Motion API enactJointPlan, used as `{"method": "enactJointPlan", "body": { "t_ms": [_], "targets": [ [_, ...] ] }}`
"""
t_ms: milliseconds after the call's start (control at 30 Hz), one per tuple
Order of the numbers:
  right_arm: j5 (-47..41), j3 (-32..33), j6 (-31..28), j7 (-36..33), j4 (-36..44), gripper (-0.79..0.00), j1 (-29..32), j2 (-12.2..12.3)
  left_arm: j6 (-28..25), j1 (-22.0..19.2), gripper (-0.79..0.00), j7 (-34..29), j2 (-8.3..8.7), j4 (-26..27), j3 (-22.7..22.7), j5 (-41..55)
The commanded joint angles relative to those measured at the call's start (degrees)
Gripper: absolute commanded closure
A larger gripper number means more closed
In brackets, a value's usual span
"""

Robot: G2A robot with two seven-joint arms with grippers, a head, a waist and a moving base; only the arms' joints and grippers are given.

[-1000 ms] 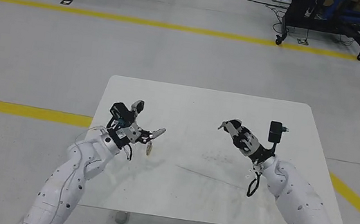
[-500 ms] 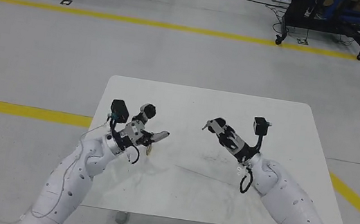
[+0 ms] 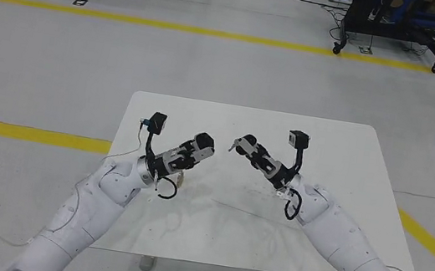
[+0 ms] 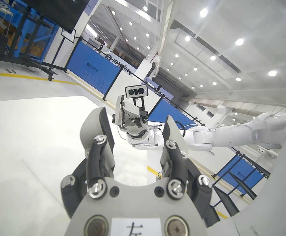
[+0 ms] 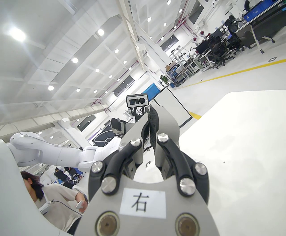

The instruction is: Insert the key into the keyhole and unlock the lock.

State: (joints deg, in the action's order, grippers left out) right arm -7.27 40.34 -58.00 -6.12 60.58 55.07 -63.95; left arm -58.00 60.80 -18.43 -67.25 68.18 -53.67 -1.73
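Mid-frame in the top view the two arms face each other, squared up as for insertion. The left gripper (image 4: 135, 114) stands apart and empty. The right gripper (image 5: 151, 109) is pressed together. A small brassy object (image 3: 180, 180), possibly the lock, lies on the table (image 3: 313, 234) just below the left one.

From where I am standing, the top camera is sitting high on the robot and is looking down and forward at the white table (image 3: 326, 143) from rather far, so it is taking in the whole tabletop and the floor (image 3: 211, 67) beyond. Each wrist camera is riding very near behind its own gripper and is looking along it, tilted up toward the hall ceiling (image 4: 223, 33). The two are facing each other, the left wrist view catching the right gripper (image 4: 121, 111) and the right wrist view catching the left gripper (image 5: 116, 127), and all three views are sharing the tabletop.
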Motion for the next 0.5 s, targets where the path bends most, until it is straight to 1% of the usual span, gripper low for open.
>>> {"method": "enactJointPlan", "body": {
  "t_ms": [0,67,167,467],
  "targets": [
    [-1.38,0.26,0.00,-1.96,-0.54,0.000,-0.09,-0.40,0.00,-0.11,-0.345,-3.11,0.24,-0.04,0.14,4.04],
    [-2.52,0.51,0.00,-3.82,-1.16,0.000,-0.22,-0.82,0.00,-0.44,-0.336,-5.99,0.45,-0.71,0.00,6.03],
    [-5.29,1.18,0.00,-6.64,-1.60,0.000,-0.15,-1.43,0.00,-0.97,-0.336,-8.12,0.46,-1.70,-0.23,6.56],
    [-11.95,5.11,0.00,-17.84,-2.05,0.000,0.74,-2.86,0.00,-2.19,-0.305,-8.67,-0.43,-3.83,0.99,3.18]
  ]
}}
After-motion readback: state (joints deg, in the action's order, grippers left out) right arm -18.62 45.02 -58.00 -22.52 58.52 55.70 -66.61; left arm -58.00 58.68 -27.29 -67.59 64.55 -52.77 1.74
